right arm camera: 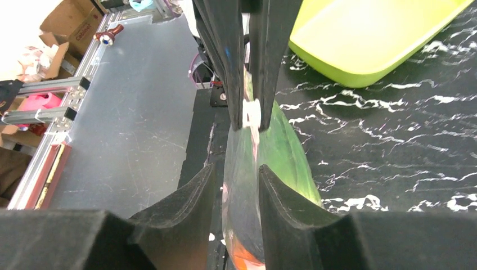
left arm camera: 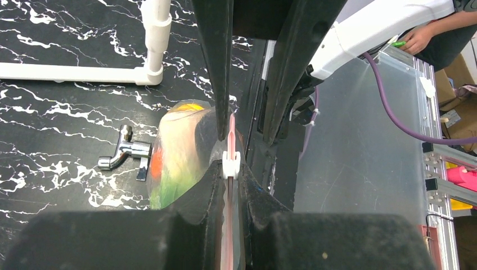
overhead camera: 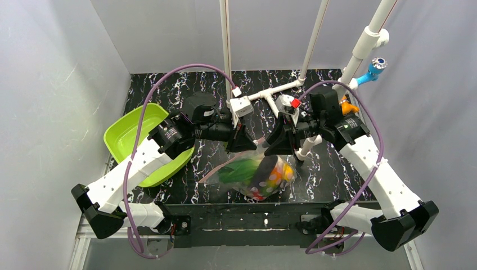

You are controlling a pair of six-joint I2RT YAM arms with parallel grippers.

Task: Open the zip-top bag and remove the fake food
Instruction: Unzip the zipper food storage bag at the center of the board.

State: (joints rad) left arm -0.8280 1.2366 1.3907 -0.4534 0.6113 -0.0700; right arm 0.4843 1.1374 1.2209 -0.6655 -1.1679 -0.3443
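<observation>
**Top view:** Two arms meet over the black marbled surface [overhead camera: 191, 95]. The left end effector [overhead camera: 243, 140] and right end effector [overhead camera: 274, 143] are both at the mouth of the zip-top bag [overhead camera: 214, 173]. The bag is near the middle of the near edge, with the fake food [overhead camera: 236, 169] packed inside. A lime-green tray [overhead camera: 126, 138] sits by the left edge.

**Left wrist view:** The left end effector's pads are pinched tight on the pink zip strip [left arm camera: 231, 126] at its white slider [left arm camera: 230, 163]. A metal fitting [left arm camera: 126, 154] lies on the surface beside the bag.

**Right wrist view:** The right end effector's pads stand a little apart with the bag's clear film between them. Whether they press it cannot be told.
</observation>
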